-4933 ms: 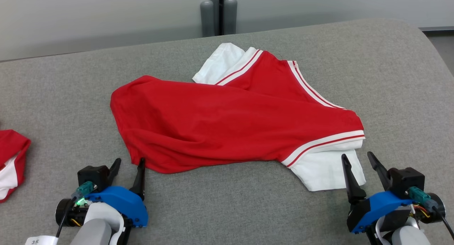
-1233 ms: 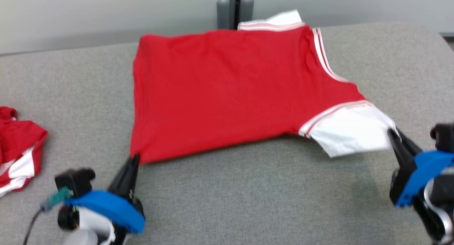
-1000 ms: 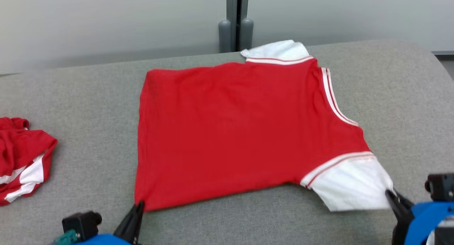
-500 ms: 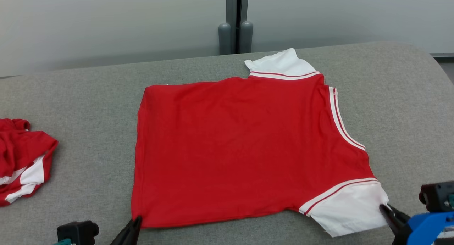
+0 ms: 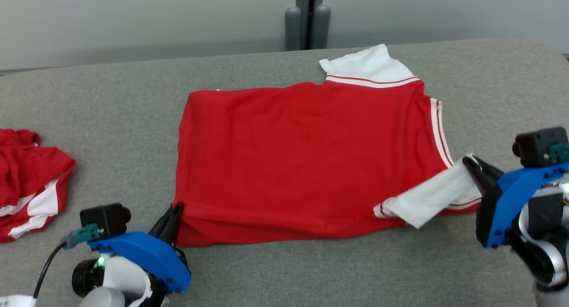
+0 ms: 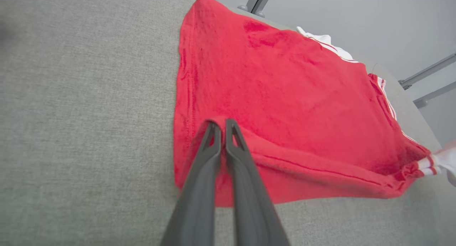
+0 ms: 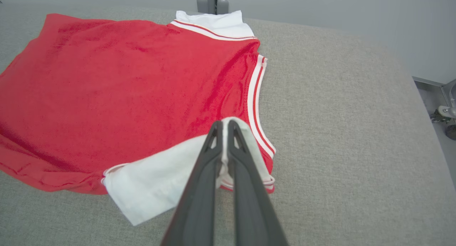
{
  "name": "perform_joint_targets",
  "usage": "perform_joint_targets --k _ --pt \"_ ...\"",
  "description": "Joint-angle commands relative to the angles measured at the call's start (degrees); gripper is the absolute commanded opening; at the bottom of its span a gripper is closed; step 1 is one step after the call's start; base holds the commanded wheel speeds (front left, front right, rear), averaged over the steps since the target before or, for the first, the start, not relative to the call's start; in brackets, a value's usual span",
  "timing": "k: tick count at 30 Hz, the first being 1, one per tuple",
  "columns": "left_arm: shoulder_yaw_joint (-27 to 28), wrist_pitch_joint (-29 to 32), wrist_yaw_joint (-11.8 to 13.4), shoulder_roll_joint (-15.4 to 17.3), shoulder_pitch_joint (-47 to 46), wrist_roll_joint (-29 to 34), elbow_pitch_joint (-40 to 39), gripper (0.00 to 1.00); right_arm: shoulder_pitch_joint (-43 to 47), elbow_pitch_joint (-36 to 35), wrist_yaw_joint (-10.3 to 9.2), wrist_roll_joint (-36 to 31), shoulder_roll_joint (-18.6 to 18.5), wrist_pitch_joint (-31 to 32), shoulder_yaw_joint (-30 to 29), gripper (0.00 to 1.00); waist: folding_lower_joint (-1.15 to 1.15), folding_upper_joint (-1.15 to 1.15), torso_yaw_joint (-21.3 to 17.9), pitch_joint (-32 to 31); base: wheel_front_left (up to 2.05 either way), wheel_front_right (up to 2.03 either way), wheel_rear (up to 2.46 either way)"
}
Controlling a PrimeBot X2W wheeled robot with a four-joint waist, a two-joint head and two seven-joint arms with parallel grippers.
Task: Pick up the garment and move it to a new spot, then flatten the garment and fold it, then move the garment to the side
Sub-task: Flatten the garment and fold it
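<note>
While the soft red knit garment (image 5: 302, 156) lies mid-table with its far half flat and square, the left gripper (image 5: 174, 209) is pressed together on the near-left hem corner and the right gripper (image 5: 472, 164) pinches the white sleeve (image 5: 426, 196). Compared with half a second ago, both held edges have lifted and come inward — the hem now rolls into a thick fold, and the sleeve drapes across the red body. Bare grey felt-like table (image 5: 111, 120) lies open ahead and right; a crumpled red-and-white cloth (image 5: 31, 182) sits well apart to the left.
</note>
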Motion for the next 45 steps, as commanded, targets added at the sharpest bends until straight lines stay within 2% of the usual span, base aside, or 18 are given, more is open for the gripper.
perform_joint_targets --k 1,9,21,22,23,24,25,34,43,45 --pt "-0.2 -0.1 -0.6 -0.4 -2.6 0.4 2.4 0.00 -3.2 2.4 0.01 0.9 -1.1 -1.2 0.5 0.00 -0.01 0.00 0.8 0.9 0.00 0.00 0.00" --pt "-0.9 -2.8 -3.4 -2.9 -9.3 1.3 10.9 0.00 -11.1 11.1 0.01 0.9 -3.2 -5.3 2.1 0.00 -0.01 0.00 2.0 3.6 0.00 0.00 0.00" --pt "-0.7 -7.2 -4.8 -4.7 -13.3 2.0 17.7 0.00 -16.6 18.0 0.01 -0.5 -2.9 -11.6 2.8 0.00 -0.01 0.00 2.0 5.3 0.00 0.00 0.00" --pt "-0.8 -7.6 -4.9 -4.8 -13.6 2.1 18.1 0.05 -17.1 18.3 0.01 -0.5 -2.7 -12.3 2.9 0.42 -0.01 0.00 2.1 5.3 0.00 0.00 0.00" --pt "-0.8 -7.9 -5.0 -4.9 -13.8 2.2 18.5 0.33 -17.3 18.7 0.02 -0.4 -2.7 -12.9 3.2 1.00 -0.01 0.00 2.1 5.3 0.00 0.00 0.00" --pt "-1.0 -8.2 -5.2 -5.0 -14.0 2.5 18.8 0.92 -17.6 19.2 0.01 -0.1 -2.7 -13.6 3.6 1.00 -0.01 0.00 2.1 5.3 0.00 0.00 0.00" --pt "-1.1 -8.5 -5.2 -5.1 -14.2 2.7 19.1 1.00 -18.0 19.6 0.01 0.0 -2.8 -14.3 4.0 1.00 -0.01 0.00 2.1 5.2 0.00 0.00 0.00" --pt "-2.2 -12.3 -6.1 -4.7 -12.0 4.4 20.2 1.00 -17.2 21.3 0.01 0.8 -3.7 -18.7 4.3 1.00 -0.01 0.00 2.2 2.6 0.00 0.00 0.00" --pt "-5.3 -12.8 -5.3 -3.9 -5.9 6.4 17.4 1.00 -7.6 18.0 0.01 -2.0 -1.6 -13.8 -2.2 1.00 -0.01 0.00 1.6 0.6 0.00 0.00 0.00" --pt "-6.0 -12.4 -4.9 -3.8 -5.3 6.8 17.5 1.00 -5.6 17.4 0.01 -2.9 -0.2 -13.8 -4.1 1.00 -0.01 0.00 1.6 0.7 0.00 0.00 0.00"
